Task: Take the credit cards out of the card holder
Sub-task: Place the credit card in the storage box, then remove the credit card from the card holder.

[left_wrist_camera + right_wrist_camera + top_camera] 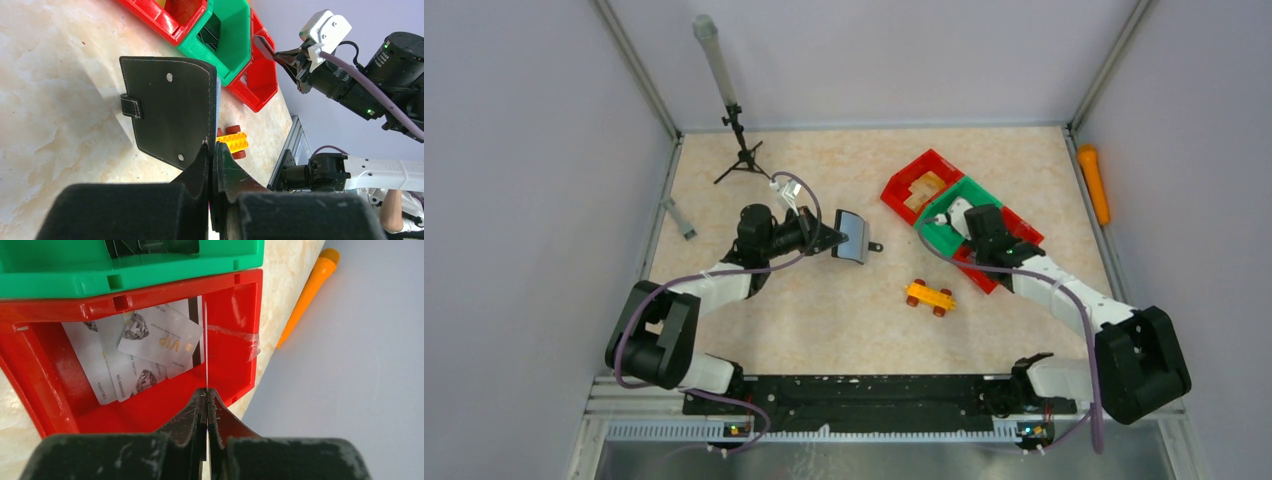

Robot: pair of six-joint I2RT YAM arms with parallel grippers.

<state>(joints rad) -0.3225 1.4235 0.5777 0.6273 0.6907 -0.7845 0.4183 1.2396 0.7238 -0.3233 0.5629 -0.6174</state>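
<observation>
The black card holder (852,236) (170,110) hangs flap-open above the table, strap tab to one side. My left gripper (832,240) (214,147) is shut on its edge. My right gripper (938,217) (206,390) is shut on a credit card (205,345) (262,44), seen edge-on as a thin white line over a red bin (235,315) (1007,258). Several white credit cards (160,337) lie flat in that bin, one marked VIP.
A green bin (959,200) (150,275) and a second red bin (916,182) adjoin the first. A yellow toy brick car (930,297) (232,141) sits mid-table. An orange microphone (1094,183) (305,295) lies at the right edge, a small tripod (740,150) at back left.
</observation>
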